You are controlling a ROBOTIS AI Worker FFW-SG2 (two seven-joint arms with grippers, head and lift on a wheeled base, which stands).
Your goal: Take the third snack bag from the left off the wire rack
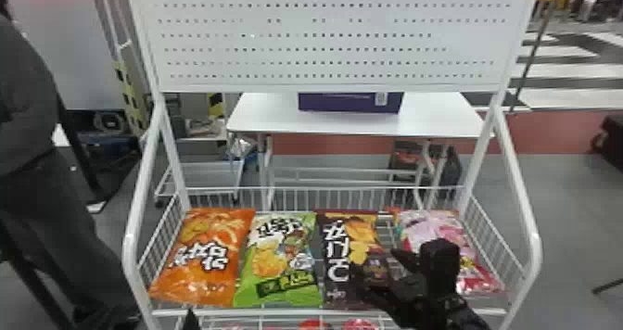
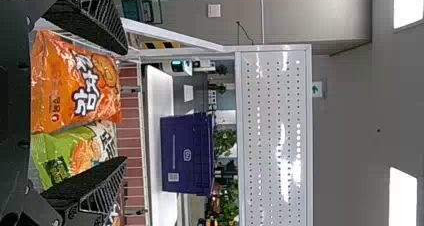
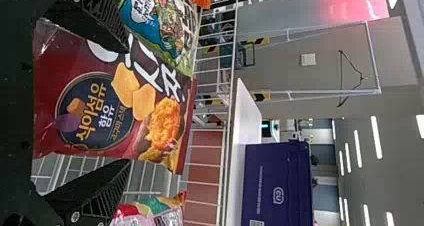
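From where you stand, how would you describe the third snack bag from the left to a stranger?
Find the white wire rack; four snack bags lie flat in a row on its shelf. The third from the left, the dark maroon bag, lies between a green bag and a pink bag. It is the only dark one, with yellow chips pictured on it.

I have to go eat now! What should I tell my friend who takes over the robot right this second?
Right tool: open, holding nothing, at the dark snack bag.
Left tool: open, holding nothing, facing the orange bag and the green bag.
Things: the dark snack bag, third from the left, lies flat on the wire rack between the green bag and the pink bag.
Done: the right tool is lined up at the bag.
Left: grip the bag and lift it off the rack.
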